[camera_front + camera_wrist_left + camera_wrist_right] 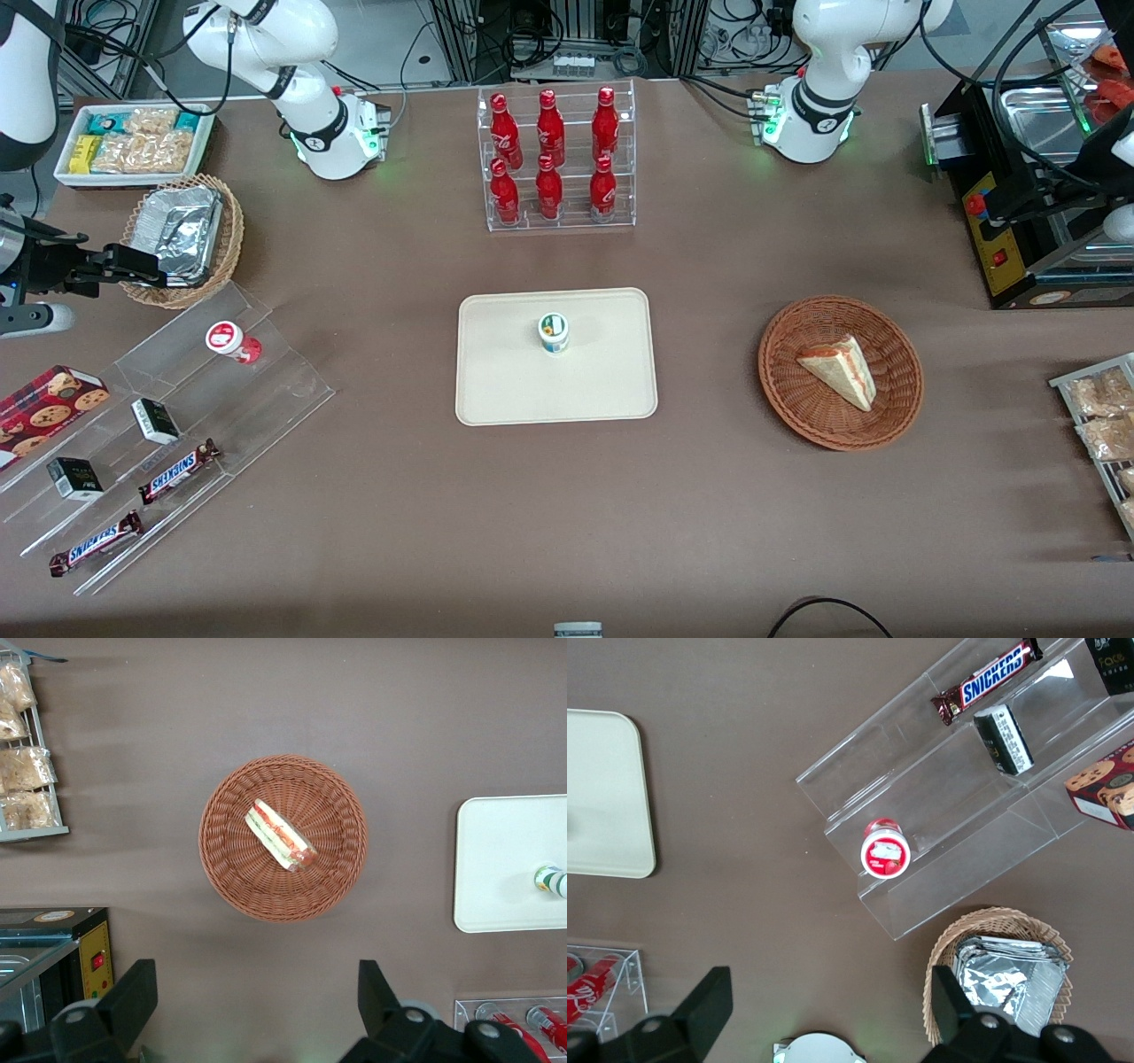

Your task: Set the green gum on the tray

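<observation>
The green gum (554,332) stands upright on the cream tray (514,381) at the middle of the table, a little past the tray's centre on the side away from the front camera. It also shows in the left wrist view (551,880) on the tray (496,859). My right gripper (146,268) is open and empty. It hovers at the working arm's end of the table, over the foil-lined wicker basket (182,239) and well apart from the tray. In the right wrist view the gripper (830,992) holds nothing, and a tray corner (602,797) shows.
A red-lidded canister (232,340) lies on a clear stepped stand (266,390) holding Snickers bars (177,470) and small boxes. A rack of red bottles (554,159) stands farther from the camera than the tray. A round wicker basket (895,354) holds a sandwich.
</observation>
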